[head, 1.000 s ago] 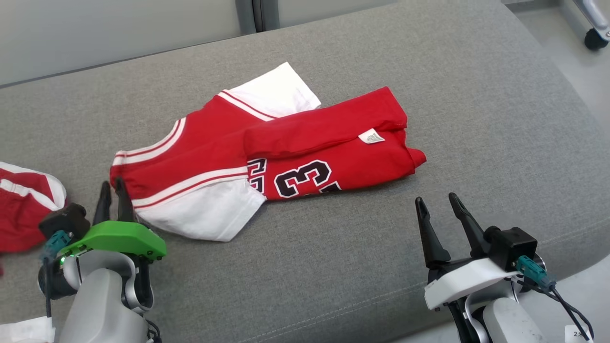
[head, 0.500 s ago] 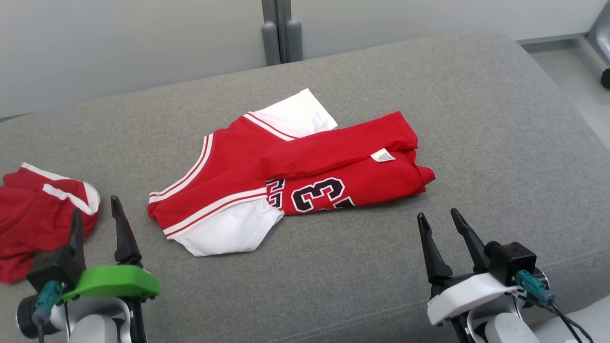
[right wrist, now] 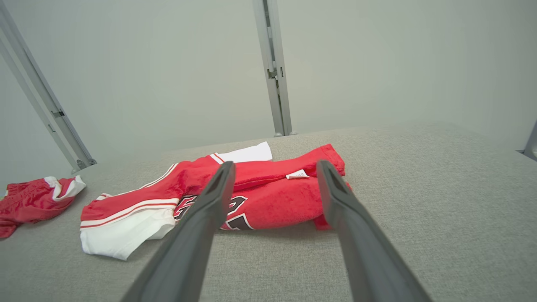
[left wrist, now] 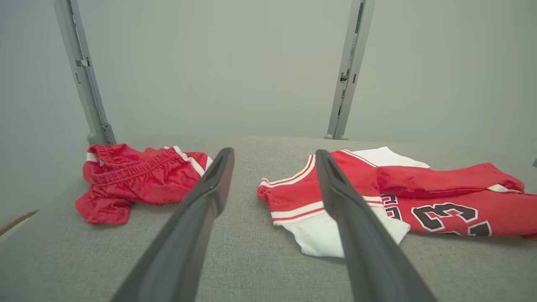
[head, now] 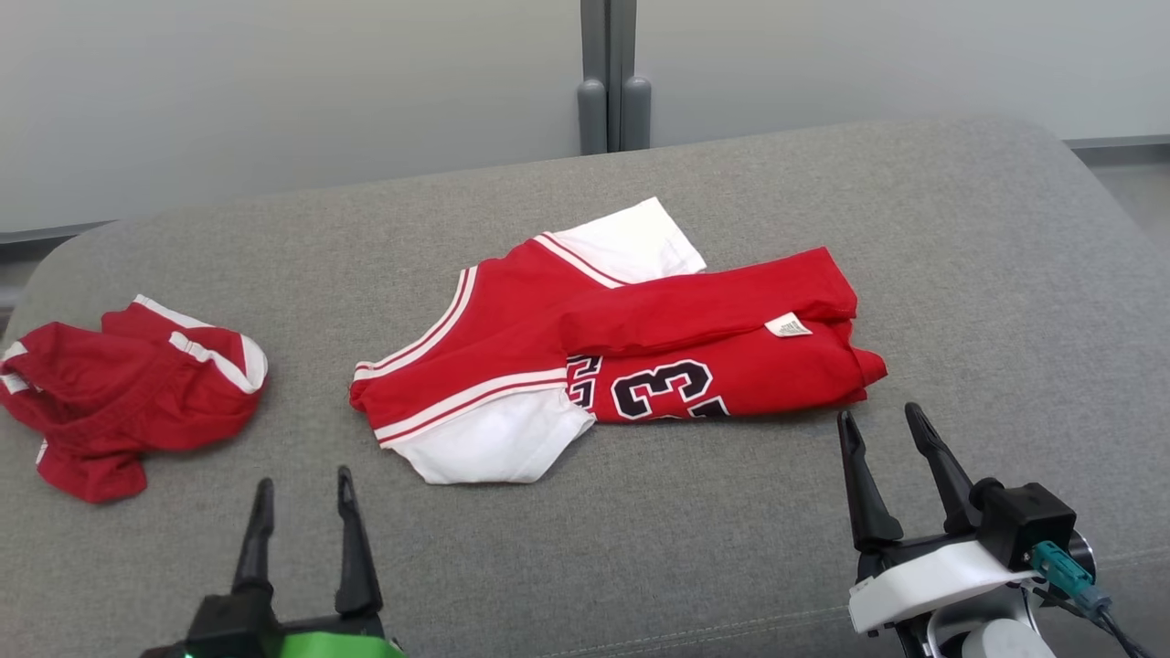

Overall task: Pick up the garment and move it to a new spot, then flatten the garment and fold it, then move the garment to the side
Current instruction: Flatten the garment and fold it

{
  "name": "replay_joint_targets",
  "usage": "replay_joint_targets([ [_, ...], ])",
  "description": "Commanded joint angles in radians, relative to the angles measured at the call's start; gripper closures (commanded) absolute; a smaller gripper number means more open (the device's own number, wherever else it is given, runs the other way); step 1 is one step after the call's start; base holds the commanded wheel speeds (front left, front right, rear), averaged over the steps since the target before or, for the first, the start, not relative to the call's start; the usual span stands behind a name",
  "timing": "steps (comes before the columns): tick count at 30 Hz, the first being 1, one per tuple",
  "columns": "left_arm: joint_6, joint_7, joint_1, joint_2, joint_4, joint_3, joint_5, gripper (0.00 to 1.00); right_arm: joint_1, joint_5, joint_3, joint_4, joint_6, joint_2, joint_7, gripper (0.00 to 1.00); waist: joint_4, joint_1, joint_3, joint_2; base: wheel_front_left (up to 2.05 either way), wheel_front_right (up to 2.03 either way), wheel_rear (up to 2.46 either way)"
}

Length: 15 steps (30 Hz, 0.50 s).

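The red jersey (head: 640, 366), half-folded at the middle of the grey cushion (head: 1005, 274), looks light, limp and slack, so the spread, empty left gripper (head: 304, 480) and right gripper (head: 879, 413) should pinch its near corners.

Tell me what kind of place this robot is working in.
Probably a lab or test cell set up for garment folding, not a home: plain pale partition panels joined by a grey metal post, a grey upholstered cushion as the worktop, with a red jersey and red shorts laid out.
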Motion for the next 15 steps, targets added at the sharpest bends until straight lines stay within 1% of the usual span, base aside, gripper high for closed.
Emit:
replay_joint_targets([
  [1,0.005,0.0,0.023,0.001,0.006,-0.011,0.007,0.0,0.014,-0.007,-0.002,-0.006,0.0,-0.002,-0.004,0.0,0.01,0.0,-0.01,0.0,0.0,0.0,0.0],
  [7,0.029,0.0,0.061,0.001,0.072,-0.083,-0.024,0.0,0.027,-0.007,0.005,-0.011,0.0,-0.002,-0.004,0.0,0.01,0.0,-0.02,0.0,0.0,0.0,0.0],
  [11,0.037,0.0,0.043,0.001,0.1,-0.099,-0.022,0.0,0.028,-0.004,0.008,-0.008,0.0,-0.002,-0.004,0.0,0.005,0.0,-0.021,0.0,0.0,0.0,0.0],
  [12,0.036,0.0,0.041,0.001,0.114,-0.102,-0.021,0.0,0.027,-0.004,0.008,-0.008,0.0,-0.002,-0.004,0.0,0.003,0.0,-0.02,0.0,0.0,0.0,0.0],
  [15,0.011,0.0,-0.008,0.001,0.2,-0.13,-0.013,0.0,0.018,-0.004,0.005,-0.011,0.0,-0.002,-0.004,0.0,-0.003,0.0,-0.006,0.0,0.0,0.0,0.0],
])
